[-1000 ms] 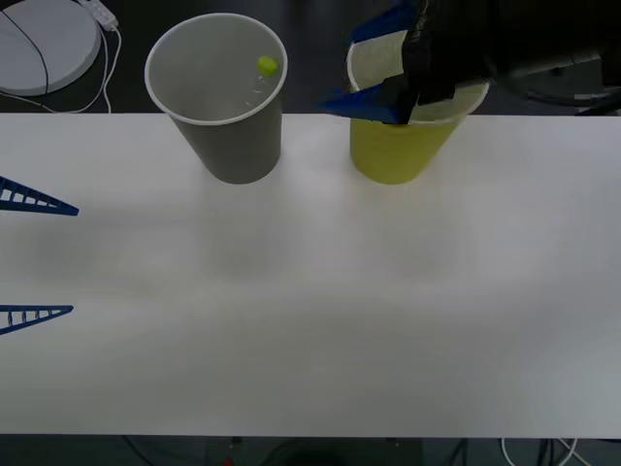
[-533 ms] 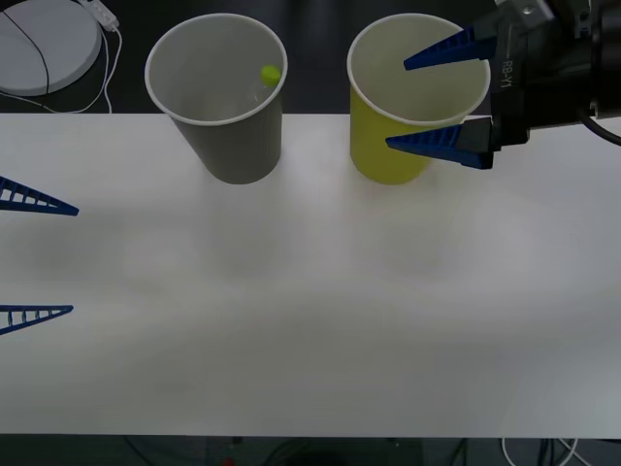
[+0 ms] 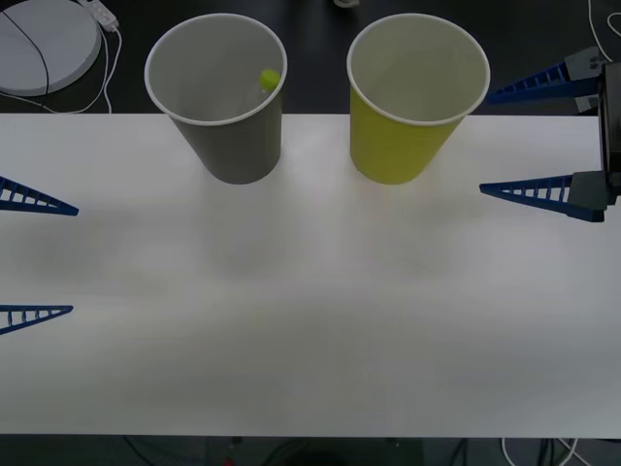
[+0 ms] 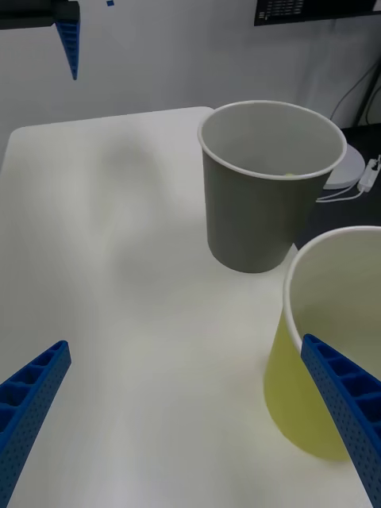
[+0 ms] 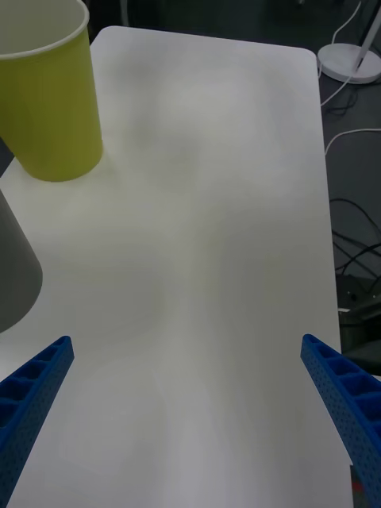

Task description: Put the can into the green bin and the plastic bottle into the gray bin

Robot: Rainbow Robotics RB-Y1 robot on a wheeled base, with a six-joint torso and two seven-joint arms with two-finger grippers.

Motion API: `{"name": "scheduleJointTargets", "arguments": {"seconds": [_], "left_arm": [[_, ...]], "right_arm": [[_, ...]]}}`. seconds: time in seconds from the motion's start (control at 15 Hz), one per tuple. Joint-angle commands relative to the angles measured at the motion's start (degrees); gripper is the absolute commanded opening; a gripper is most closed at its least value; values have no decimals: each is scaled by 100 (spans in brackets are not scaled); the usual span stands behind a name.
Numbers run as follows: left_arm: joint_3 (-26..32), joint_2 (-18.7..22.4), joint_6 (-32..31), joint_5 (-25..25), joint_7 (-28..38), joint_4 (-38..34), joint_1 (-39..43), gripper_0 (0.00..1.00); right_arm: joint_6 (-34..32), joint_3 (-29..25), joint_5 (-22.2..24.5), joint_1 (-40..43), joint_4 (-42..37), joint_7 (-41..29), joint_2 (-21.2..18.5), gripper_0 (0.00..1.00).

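The gray bin [image 3: 233, 136] stands at the back left of the white table, with the plastic bottle's lime-green cap [image 3: 269, 78] showing against its inner wall. To its right stands the green bin [image 3: 398, 146]; the can is hidden. My right gripper [image 3: 483, 144] is open and empty, just right of the green bin, well above the table. At the table's left edge my left gripper [image 3: 74, 260] is open and empty too. The right wrist view shows the gray bin [image 4: 258, 206] beyond the green bin [image 4: 313, 397]. The green bin [image 5: 51, 103] stands at the upper left in the left wrist view.
A white round disc [image 3: 44, 44] with a cable lies behind the table at the back left. Both bins sit close to the table's far edge [image 3: 320, 115]. Cables [image 5: 349, 238] lie on the floor beside the table.
My right gripper, over the green bin a second ago, has drawn back to the right and lower, open throughout. The left gripper and both bins have not moved.
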Motion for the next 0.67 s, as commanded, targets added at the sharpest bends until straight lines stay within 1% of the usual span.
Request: {"name": "scheduleJointTargets", "arguments": {"seconds": [0.07,0.27,0.47,0.67], "left_arm": [[0,0,0,0,0,0,0,100],[0,0,0,0,0,0,0,100],[0,0,0,0,0,0,0,100],[0,0,0,0,0,0,0,100]], "right_arm": [[-431,-637,-274,701,111,627,3,100],[-791,-1200,-529,1404,216,1216,21,100],[-1099,-1753,-643,2098,225,1690,30,100],[-1345,-2140,-731,2617,225,1971,30,100]]}}
